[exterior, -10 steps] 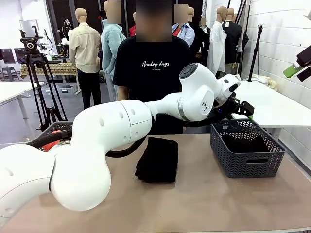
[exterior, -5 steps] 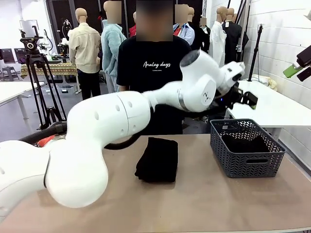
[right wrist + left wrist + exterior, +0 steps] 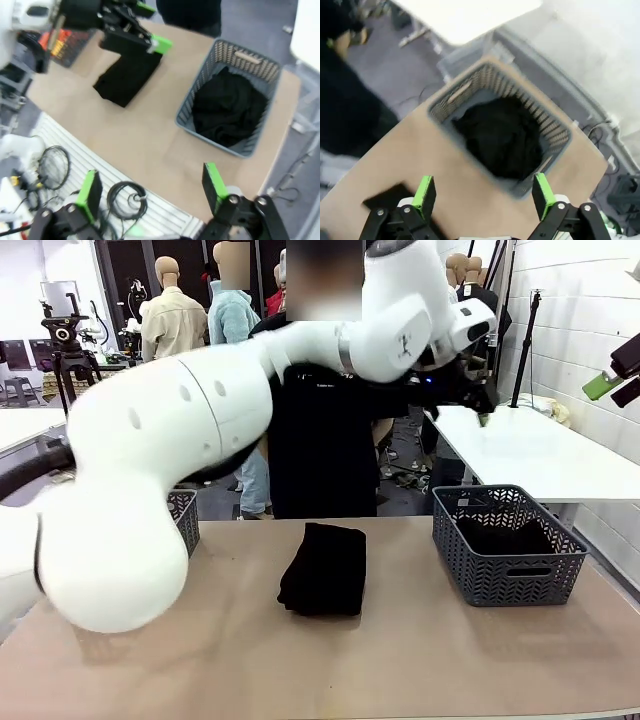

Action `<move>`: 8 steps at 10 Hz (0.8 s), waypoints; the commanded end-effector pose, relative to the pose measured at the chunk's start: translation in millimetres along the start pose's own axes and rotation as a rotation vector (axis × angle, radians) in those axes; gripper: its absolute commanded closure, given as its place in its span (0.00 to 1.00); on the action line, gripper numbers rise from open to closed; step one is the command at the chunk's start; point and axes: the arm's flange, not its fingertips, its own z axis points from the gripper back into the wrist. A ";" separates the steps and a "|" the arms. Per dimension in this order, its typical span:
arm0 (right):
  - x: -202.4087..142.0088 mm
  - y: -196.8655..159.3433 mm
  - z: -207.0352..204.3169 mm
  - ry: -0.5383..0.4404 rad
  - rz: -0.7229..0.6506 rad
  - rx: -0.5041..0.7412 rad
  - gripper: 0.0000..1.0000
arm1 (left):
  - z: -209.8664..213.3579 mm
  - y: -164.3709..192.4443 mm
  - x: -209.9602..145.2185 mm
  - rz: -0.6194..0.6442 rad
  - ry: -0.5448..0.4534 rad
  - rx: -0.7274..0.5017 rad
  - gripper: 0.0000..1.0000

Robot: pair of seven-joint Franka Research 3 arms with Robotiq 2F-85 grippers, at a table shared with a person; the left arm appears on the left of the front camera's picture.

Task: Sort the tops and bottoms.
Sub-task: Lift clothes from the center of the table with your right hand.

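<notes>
One of the bottoms, a folded black bundle (image 3: 323, 568) (image 3: 127, 77), lies at the middle of the table. Another black bottom (image 3: 503, 534) (image 3: 502, 135) (image 3: 227, 110) fills the grey basket (image 3: 510, 580) (image 3: 470, 87) (image 3: 200, 85) on the right. An orange top (image 3: 59, 42) sits in a second basket (image 3: 184, 521) at the left. My left gripper (image 3: 478, 400) (image 3: 482, 197) (image 3: 145, 40) hangs open and empty high above the right basket. My right gripper (image 3: 150, 190) is open and empty, high over the table's near edge.
A person in a black T-shirt stands at the far side, mostly behind my left arm. A white table (image 3: 530, 455) stands beyond the right basket. Cables (image 3: 125, 200) lie on the floor by the near edge. Bare tabletop lies in front of the folded bundle.
My left arm has lifted up and away from just above the right basket, its gripper staying open. The garments and baskets have not moved.
</notes>
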 end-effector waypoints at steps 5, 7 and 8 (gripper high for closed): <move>1.6 -0.9 -0.4 0.009 0.008 -0.008 0.00 | 16.0 10.8 -0.9 0.022 0.045 0.060 0.00; 1.6 -0.9 -0.4 0.009 0.008 -0.008 0.00 | 4.5 7.2 -10.9 0.010 0.061 0.070 0.00; 1.6 -0.9 -0.4 0.009 0.008 -0.008 0.00 | -13.1 14.3 -38.4 0.069 0.109 0.053 0.00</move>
